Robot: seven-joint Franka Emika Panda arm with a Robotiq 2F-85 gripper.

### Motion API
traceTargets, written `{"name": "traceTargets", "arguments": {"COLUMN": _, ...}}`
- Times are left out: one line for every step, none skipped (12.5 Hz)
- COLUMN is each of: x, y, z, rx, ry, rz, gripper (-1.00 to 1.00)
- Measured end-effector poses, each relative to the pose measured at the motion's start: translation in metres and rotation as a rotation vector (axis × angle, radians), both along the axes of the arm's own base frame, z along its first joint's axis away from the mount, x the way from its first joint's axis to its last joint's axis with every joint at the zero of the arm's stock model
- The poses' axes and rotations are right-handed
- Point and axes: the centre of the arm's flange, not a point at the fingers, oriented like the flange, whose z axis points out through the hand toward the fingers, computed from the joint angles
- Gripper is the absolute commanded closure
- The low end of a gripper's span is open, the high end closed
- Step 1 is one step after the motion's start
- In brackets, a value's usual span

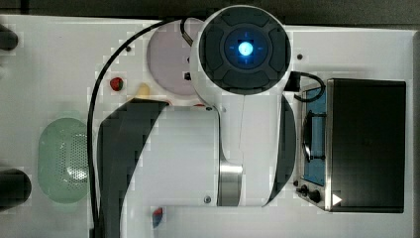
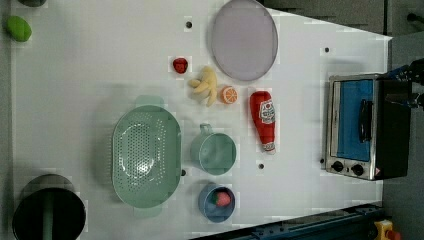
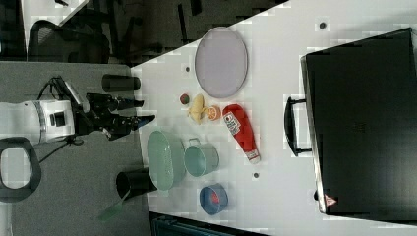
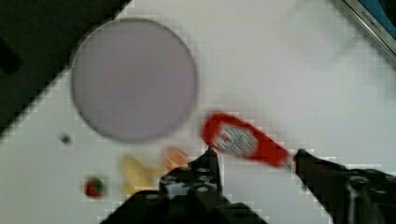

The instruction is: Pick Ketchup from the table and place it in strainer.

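Note:
The Ketchup [image 2: 265,121] is a slim red squeeze bottle lying flat on the white table, between the lilac plate [image 2: 243,39] and the toaster oven [image 2: 360,125]. The pale mint-green oval strainer [image 2: 146,156] stands apart from it, past a mint cup [image 2: 213,152]. In the right view my gripper [image 3: 142,111] hangs well off the table surface, open and holding nothing. The wrist view looks down on the Ketchup [image 4: 245,142], with my gripper [image 4: 256,156] open and its dark fingertips [image 4: 210,156] framing the bottle from above. The strainer [image 1: 64,161] lies at the top view's left.
A strawberry [image 2: 180,64], yellow bananas [image 2: 205,86] and an orange slice [image 2: 229,94] lie close to the bottle's wide end. A blue bowl [image 2: 216,201] sits beside the cup. A dark cylinder [image 2: 47,210] stands near the strainer.

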Motion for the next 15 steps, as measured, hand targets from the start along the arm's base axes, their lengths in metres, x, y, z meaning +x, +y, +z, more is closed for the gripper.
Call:
{"name": "traceTargets", "arguments": {"x": -0.033, "y": 0.001, "z": -0.007, "rx": 0.013, "ry": 0.103, "rz": -0.006, "gripper": -0.59}}
{"name": "traceTargets", "arguments": {"x": -0.071, "y": 0.000, "z": -0.006, "rx": 0.020, "ry": 0.179, "rz": -0.015, "gripper": -0.81}}
{"name": "traceTargets", "arguments": {"x": -0.095, "y": -0.001, "z": 0.007, "rx": 0.013, "ry": 0.172, "rz": -0.025, "gripper": -0.99}}
{"name": "traceTargets", "arguments": {"x": -0.109, "y": -0.001, "z": 0.030, "rx": 0.006, "ry": 0.120, "rz": -0.029, "gripper": -1.00}}
{"name": "traceTargets", "arguments": {"x": -0.117, "y": 0.001, "z": 0.051, "rx": 0.001, "ry": 0.073, "rz": -0.027, "gripper": -1.00}}
{"name": "traceTargets", "arguments": {"x": -0.119, "y": 0.004, "z": 0.067, "rx": -0.001, "ry": 0.037, "rz": -0.023, "gripper": -1.00}}
{"name": "traceTargets", "arguments": {"x": -0.118, "y": 0.006, "z": 0.075, "rx": -0.001, "ry": 0.019, "rz": -0.019, "gripper": -1.00}}
{"name": "traceTargets", "arguments": {"x": -0.112, "y": 0.009, "z": 0.072, "rx": -0.002, "ry": 0.012, "rz": -0.014, "gripper": -1.00}}
{"name": "traceTargets", "arguments": {"x": -0.101, "y": 0.012, "z": 0.059, "rx": 0.000, "ry": 0.010, "rz": -0.002, "gripper": -1.00}}
{"name": "traceTargets", "arguments": {"x": -0.089, "y": 0.014, "z": 0.039, "rx": 0.002, "ry": 0.033, "rz": 0.022, "gripper": -1.00}}
{"name": "traceTargets", "arguments": {"x": -0.077, "y": 0.015, "z": 0.013, "rx": 0.006, "ry": 0.076, "rz": 0.056, "gripper": -1.00}}
{"name": "traceTargets", "arguments": {"x": -0.065, "y": 0.014, "z": -0.016, "rx": 0.015, "ry": 0.105, "rz": 0.111, "gripper": -1.00}}
{"name": "traceTargets", "arguments": {"x": -0.055, "y": 0.012, "z": -0.047, "rx": 0.031, "ry": 0.136, "rz": 0.174, "gripper": -1.00}}
{"name": "traceTargets", "arguments": {"x": -0.047, "y": 0.009, "z": -0.080, "rx": 0.050, "ry": 0.157, "rz": 0.244, "gripper": -1.00}}
{"name": "traceTargets", "arguments": {"x": -0.044, "y": 0.007, "z": -0.110, "rx": 0.065, "ry": 0.181, "rz": 0.317, "gripper": -1.00}}
